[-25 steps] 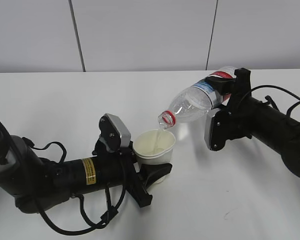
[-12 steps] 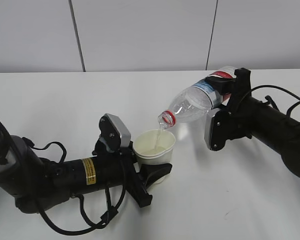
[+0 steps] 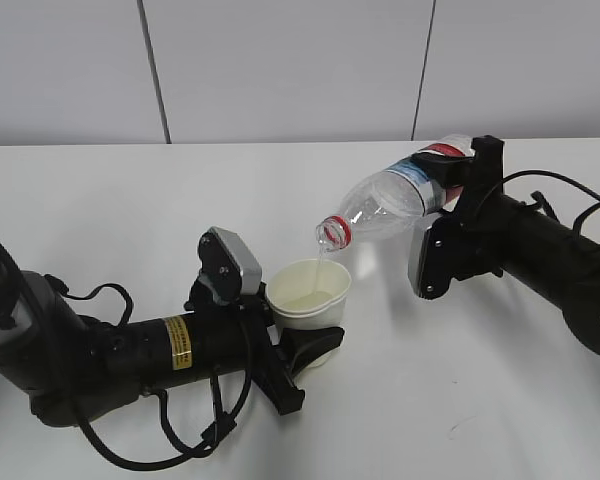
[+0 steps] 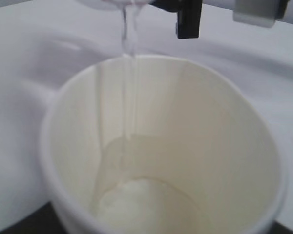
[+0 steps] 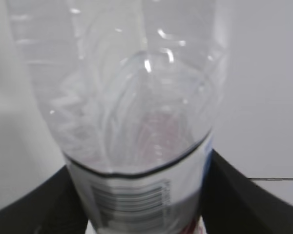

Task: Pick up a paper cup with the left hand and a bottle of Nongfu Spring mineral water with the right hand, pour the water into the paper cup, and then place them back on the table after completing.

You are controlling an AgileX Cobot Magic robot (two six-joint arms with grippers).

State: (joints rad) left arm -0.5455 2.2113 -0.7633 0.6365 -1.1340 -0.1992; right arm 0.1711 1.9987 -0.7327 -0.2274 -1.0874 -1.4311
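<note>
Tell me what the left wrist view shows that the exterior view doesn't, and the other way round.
Only the left wrist view looks into the paper cup from up close: the water falls as a thin stream along its inner wall to the water that already fills a good part of the cup.

Only the exterior view shows the whole setup: the left hand holding the cup upright, the right hand gripping the tilted bottle with its mouth above the cup, and the white table.

Both show the cup, the stream and the pour under way.
</note>
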